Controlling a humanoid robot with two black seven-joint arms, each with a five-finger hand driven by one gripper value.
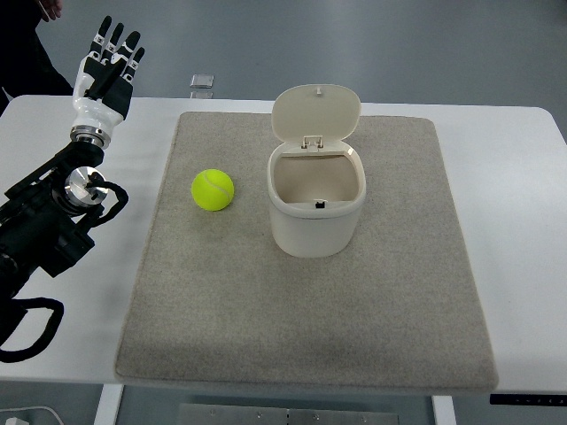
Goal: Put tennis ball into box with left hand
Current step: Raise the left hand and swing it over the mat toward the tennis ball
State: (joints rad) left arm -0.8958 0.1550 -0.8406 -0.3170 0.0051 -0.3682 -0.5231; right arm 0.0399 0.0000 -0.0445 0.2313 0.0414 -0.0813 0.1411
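Note:
A yellow-green tennis ball lies on the grey mat, just left of the box. The box is a cream bin with its hinged lid flipped up at the back, so the inside shows empty. My left hand is raised at the far left corner of the table, well up and left of the ball, fingers stretched out and holding nothing. Its black forearm runs down along the left edge. The right arm is out of view.
The mat covers most of the white table. A small clear square object lies beyond the table's far edge. A person's dark clothing and a hand show at the top left corner.

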